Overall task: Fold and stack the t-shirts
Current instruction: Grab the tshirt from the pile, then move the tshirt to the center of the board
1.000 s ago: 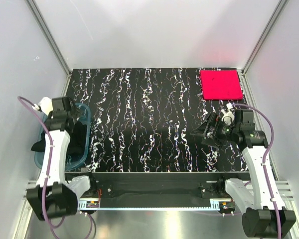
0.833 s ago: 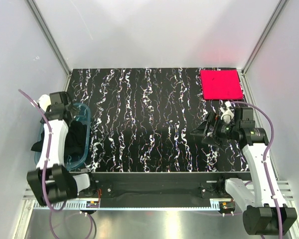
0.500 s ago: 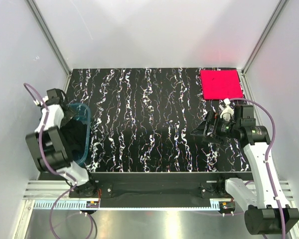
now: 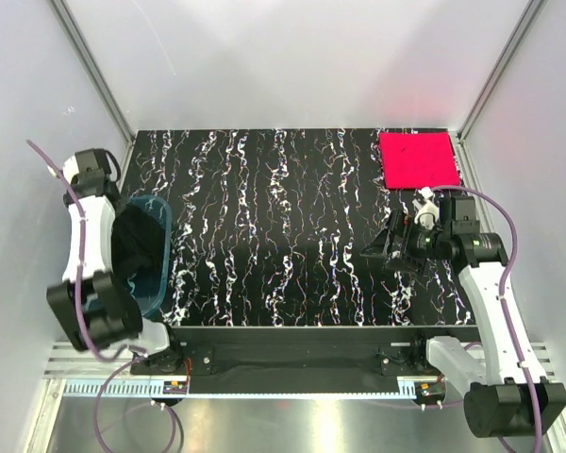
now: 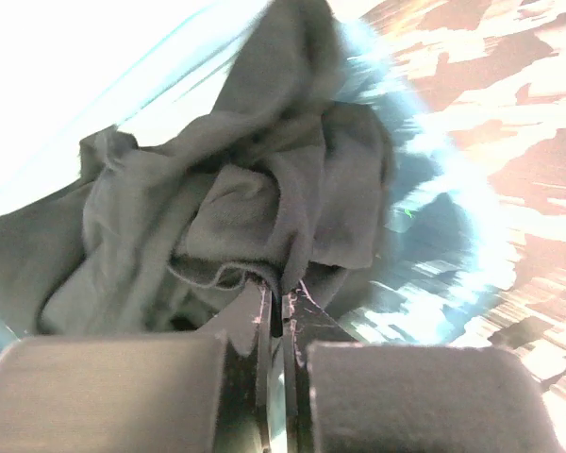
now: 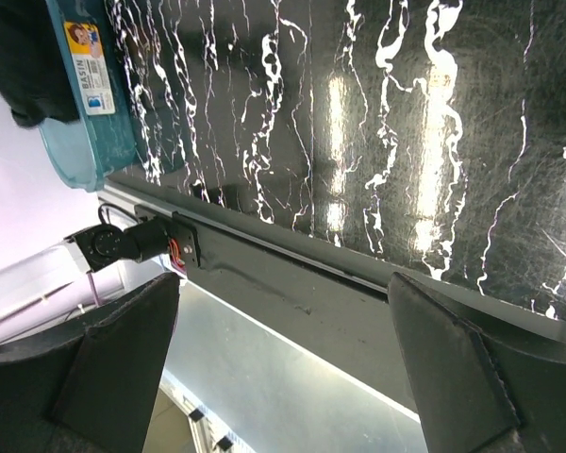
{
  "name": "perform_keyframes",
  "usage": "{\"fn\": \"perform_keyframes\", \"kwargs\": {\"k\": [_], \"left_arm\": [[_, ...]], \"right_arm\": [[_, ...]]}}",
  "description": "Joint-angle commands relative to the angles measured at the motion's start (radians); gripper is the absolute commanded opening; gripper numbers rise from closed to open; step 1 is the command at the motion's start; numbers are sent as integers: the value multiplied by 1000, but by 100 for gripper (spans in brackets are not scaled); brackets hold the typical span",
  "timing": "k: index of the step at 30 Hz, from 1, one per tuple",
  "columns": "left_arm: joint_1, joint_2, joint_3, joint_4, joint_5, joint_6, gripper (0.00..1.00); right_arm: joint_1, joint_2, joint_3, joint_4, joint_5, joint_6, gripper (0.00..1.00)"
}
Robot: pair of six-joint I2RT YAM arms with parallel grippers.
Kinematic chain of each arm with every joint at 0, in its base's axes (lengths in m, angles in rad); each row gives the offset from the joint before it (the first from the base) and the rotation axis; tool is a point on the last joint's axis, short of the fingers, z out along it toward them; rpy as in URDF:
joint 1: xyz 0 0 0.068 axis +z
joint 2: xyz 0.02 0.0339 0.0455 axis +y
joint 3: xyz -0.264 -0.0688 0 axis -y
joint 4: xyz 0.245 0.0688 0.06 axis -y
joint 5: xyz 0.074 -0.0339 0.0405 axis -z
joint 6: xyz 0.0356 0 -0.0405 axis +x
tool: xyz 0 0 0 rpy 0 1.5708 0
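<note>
Fetching step: pinching the black t-shirt [image 5: 255, 189] tight in the left gripper [image 5: 281, 307], at the blue tub [image 4: 156, 269], nine o'clock. Holding the right gripper [image 6: 283, 321] spread, empty. Pink t-shirt [image 4: 418, 159] folded at one o'clock. Probably next: lifting the black one out of the tub, holding it up.

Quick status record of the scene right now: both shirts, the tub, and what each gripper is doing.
black shirt: crumpled, unfolded, in or just over the tub
pink shirt: neat folded square, flat at the table's far right corner
tub: translucent blue, at the table's left edge
table: black with white veining
left gripper: shut on the black shirt, pinching a fold
right gripper: open, empty, over the table's right side
stack: not yet made; the shirts are at opposite sides
</note>
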Motion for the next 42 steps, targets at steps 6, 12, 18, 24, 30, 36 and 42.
{"fn": "perform_keyframes", "kwargs": {"k": [6,12,18,24,30,36,42], "left_arm": [[-167,-328,379,-99,133,-175,0],[-289,-470,418,143,549,-199,0],[-422,-521,148,148,732,-245,88],[-447,-550,-82,-5,708,-123,99],[-447,-647,-159,-181,504,-95,84],[-447,-782,-158,-219,390,-126,73],[-447,-854,-161,-309,384,-136,65]], "right_arm": [[71,64,14,29,22,36,98],[74,88,51,44,76,98,98],[72,135,106,26,74,104,100],[88,150,148,20,42,82,97],[400,271,141,90,89,105,83],[842,590,330,162,268,154,79],[1007,903,546,220,336,225,70]]}}
